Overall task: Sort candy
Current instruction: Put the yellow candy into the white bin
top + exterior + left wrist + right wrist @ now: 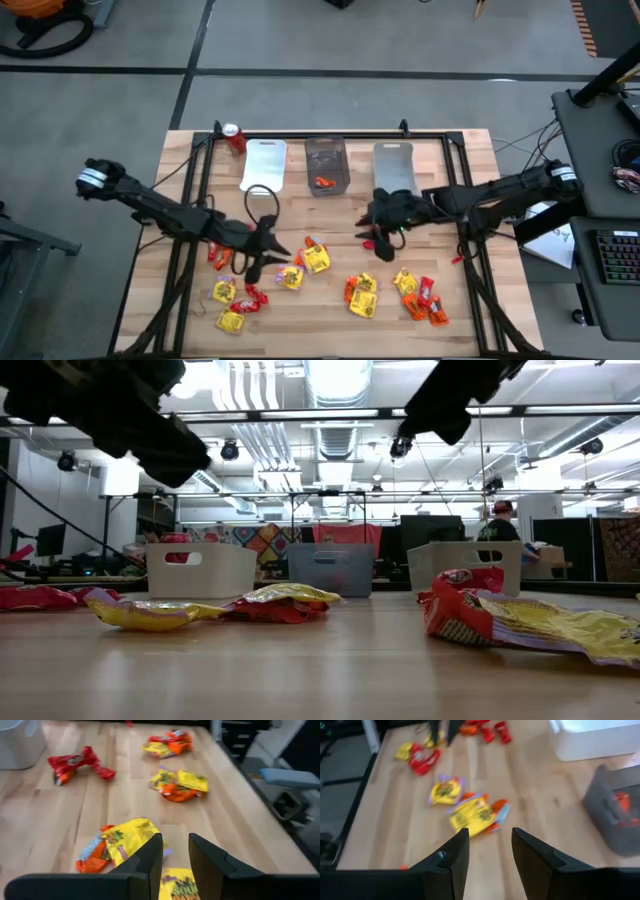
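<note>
Left fingers: we see the two dark fingers (150, 857) standing a little apart with nothing between them, poised over yellow candy packets (131, 837) on the wood.
Left gripper: the left gripper (262, 252) sits over the table's near-left part, close to a yellow packet (291, 277).
Right fingers: we see the right arm's fingers (451, 857) spread apart and empty, above bare boards, with a yellow and orange packet cluster (476, 814) just ahead of them.
Right gripper: the right gripper (383, 237) hangs in front of the right-hand bin, well apart from the left one.
Candy: we count loose packets in yellow, orange and red scattered across the table's near half, in clusters at left (238, 300), middle (360, 295) and right (425, 298).
Bins: three rectangular bins line the far edge, a white one (263, 165), a grey middle one (326, 163) holding an orange piece (323, 183), and a pale one (393, 163).
Soda can: a red can (234, 137) stands at the far-left corner, beside the white bin.
Table: a wooden table (330, 325) carries it all.
Room: we see a person (498, 530) well beyond the table.
</note>
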You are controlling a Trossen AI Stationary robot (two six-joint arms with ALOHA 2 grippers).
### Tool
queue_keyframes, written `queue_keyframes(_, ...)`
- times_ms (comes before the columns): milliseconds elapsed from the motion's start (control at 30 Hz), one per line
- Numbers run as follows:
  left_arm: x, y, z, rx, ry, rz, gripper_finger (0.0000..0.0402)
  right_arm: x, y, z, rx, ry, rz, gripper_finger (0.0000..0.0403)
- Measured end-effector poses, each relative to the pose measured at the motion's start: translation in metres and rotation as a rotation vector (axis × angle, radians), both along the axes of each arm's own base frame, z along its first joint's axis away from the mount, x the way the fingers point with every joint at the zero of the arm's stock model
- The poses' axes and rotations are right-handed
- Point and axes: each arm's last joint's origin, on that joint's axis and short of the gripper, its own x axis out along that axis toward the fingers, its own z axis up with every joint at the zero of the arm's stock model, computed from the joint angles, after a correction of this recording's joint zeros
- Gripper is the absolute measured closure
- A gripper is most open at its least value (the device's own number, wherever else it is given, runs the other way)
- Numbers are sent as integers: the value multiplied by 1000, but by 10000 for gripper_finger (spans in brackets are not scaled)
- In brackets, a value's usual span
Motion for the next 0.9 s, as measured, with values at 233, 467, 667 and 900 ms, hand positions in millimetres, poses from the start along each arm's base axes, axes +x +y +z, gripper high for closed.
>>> queue_keyframes(233, 26, -11, -18, 58, 90, -31, 272, -5, 15, -3, -27, 28, 33, 261)
queue_keyframes(467, 47, -20, -42, 271, 107, -28, 171, -10, 19, -8, -21, 96, 33, 259)
queue_keyframes(667, 66, -31, -56, 416, 121, -58, 128, -12, 18, -10, -18, 126, 22, 265)
queue_keyframes(900, 79, -34, -79, 442, 186, -63, 134, -13, 18, -11, -22, 141, 23, 264)
